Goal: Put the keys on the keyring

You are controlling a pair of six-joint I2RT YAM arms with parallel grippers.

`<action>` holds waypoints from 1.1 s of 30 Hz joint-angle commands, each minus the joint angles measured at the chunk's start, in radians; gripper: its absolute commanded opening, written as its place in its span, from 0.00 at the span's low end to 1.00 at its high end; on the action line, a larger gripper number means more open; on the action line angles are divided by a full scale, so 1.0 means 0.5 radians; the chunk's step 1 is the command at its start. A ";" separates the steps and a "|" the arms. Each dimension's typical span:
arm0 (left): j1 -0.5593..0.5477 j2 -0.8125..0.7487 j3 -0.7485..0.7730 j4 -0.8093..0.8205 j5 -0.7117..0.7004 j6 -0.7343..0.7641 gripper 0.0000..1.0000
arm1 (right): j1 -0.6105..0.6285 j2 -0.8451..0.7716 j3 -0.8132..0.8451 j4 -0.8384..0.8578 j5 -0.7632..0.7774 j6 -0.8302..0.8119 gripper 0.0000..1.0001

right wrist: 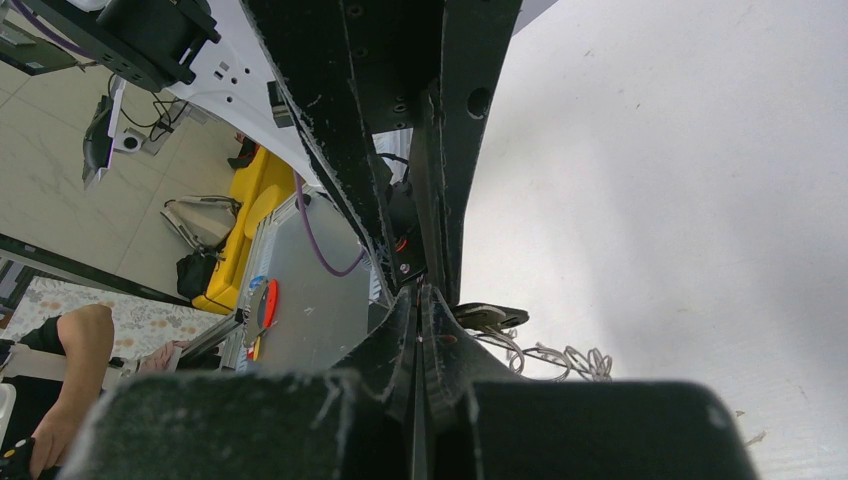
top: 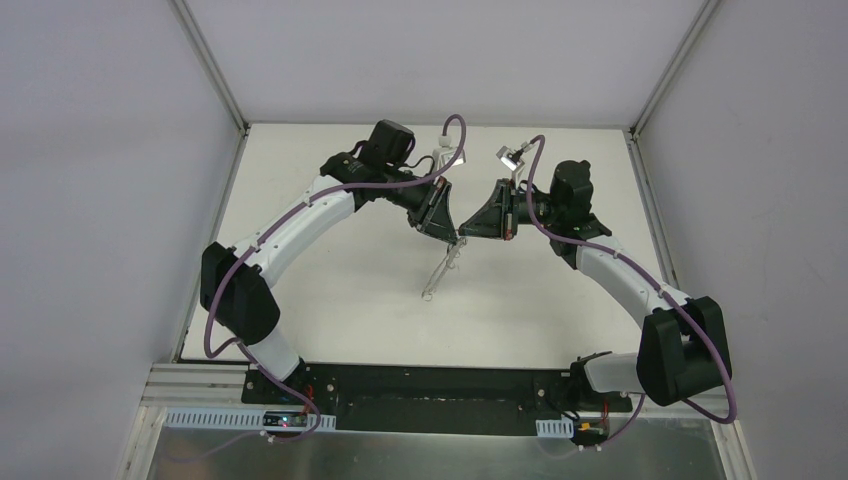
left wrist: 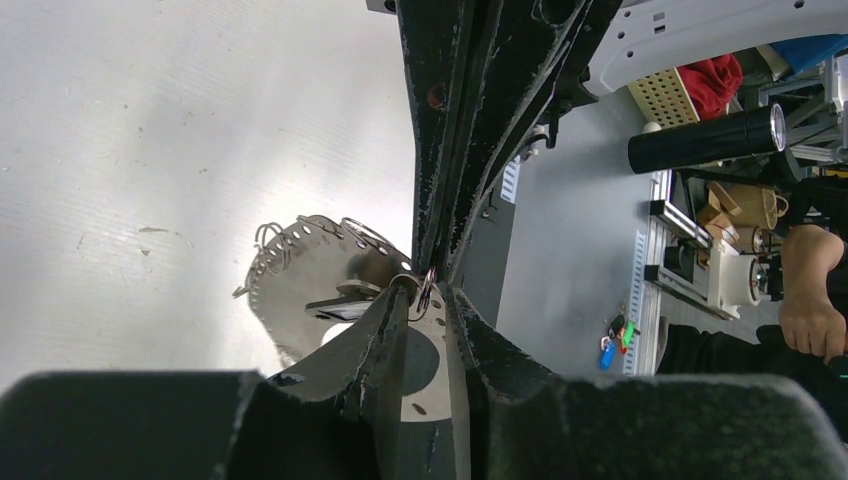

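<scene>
Both arms meet above the middle of the table (top: 330,290). My right gripper (top: 463,237) (right wrist: 420,290) is shut, and a small wire ring (left wrist: 427,297) comes out of its tips. The keyring (top: 437,275) (left wrist: 300,232) (right wrist: 560,355), a thin flat plate edged with small silvery rings, hangs from there toward the table. The key hangs just beyond the fingertips. My left gripper (top: 451,235) (left wrist: 432,292) faces the right one, its jaws a narrow gap apart around the small ring.
White walls and aluminium posts close in the table on three sides. Purple cables (top: 455,130) loop over both wrists. Past the table's near edge the wrist views show a grey bench (left wrist: 570,230), a person's hand (left wrist: 812,310) and workshop clutter.
</scene>
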 commanded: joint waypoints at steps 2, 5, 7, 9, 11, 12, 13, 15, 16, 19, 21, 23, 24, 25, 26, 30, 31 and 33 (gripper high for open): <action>0.027 -0.052 0.022 0.052 0.066 0.006 0.20 | -0.010 -0.025 0.007 0.120 -0.061 0.009 0.00; 0.027 -0.046 0.024 0.058 0.074 -0.003 0.17 | -0.012 -0.025 0.004 0.120 -0.061 0.009 0.00; 0.027 -0.047 0.022 0.066 0.083 -0.011 0.15 | -0.012 -0.025 0.004 0.120 -0.062 0.008 0.00; 0.027 -0.045 0.022 0.073 0.093 -0.016 0.15 | -0.009 -0.025 0.005 0.122 -0.064 0.007 0.00; 0.027 -0.052 0.021 0.076 0.100 -0.016 0.16 | -0.011 -0.025 0.006 0.121 -0.064 0.006 0.00; 0.027 -0.055 0.017 0.080 0.103 -0.016 0.17 | -0.011 -0.022 0.005 0.120 -0.064 0.006 0.00; 0.029 -0.058 0.012 0.086 0.105 -0.020 0.19 | -0.011 -0.021 0.007 0.120 -0.064 0.005 0.00; 0.030 -0.062 0.003 0.102 0.106 -0.030 0.19 | -0.012 -0.020 0.004 0.120 -0.064 0.005 0.00; 0.033 -0.063 0.001 0.108 0.112 -0.035 0.19 | -0.010 -0.019 0.004 0.122 -0.067 0.006 0.00; 0.038 -0.067 -0.004 0.115 0.116 -0.042 0.19 | -0.011 -0.015 0.005 0.120 -0.070 0.006 0.00; 0.042 -0.066 -0.008 0.118 0.120 -0.046 0.18 | -0.010 -0.015 0.004 0.120 -0.070 0.006 0.00; 0.047 -0.068 -0.014 0.119 0.129 -0.046 0.17 | -0.011 -0.015 0.007 0.120 -0.068 0.006 0.00; 0.048 -0.071 -0.019 0.122 0.130 -0.046 0.16 | -0.012 -0.015 0.005 0.121 -0.067 0.006 0.00; 0.048 -0.073 -0.024 0.126 0.131 -0.046 0.15 | -0.013 -0.015 0.004 0.121 -0.067 0.006 0.00; 0.048 -0.075 -0.029 0.128 0.131 -0.049 0.14 | -0.013 -0.013 0.005 0.120 -0.067 0.006 0.00; 0.048 -0.072 -0.033 0.134 0.134 -0.052 0.10 | -0.010 -0.013 0.007 0.120 -0.067 0.006 0.00; 0.048 -0.069 -0.033 0.134 0.134 -0.055 0.08 | -0.010 -0.010 0.007 0.120 -0.067 0.006 0.00; 0.048 -0.061 -0.023 0.135 0.131 -0.061 0.04 | -0.011 -0.010 0.007 0.120 -0.067 0.006 0.00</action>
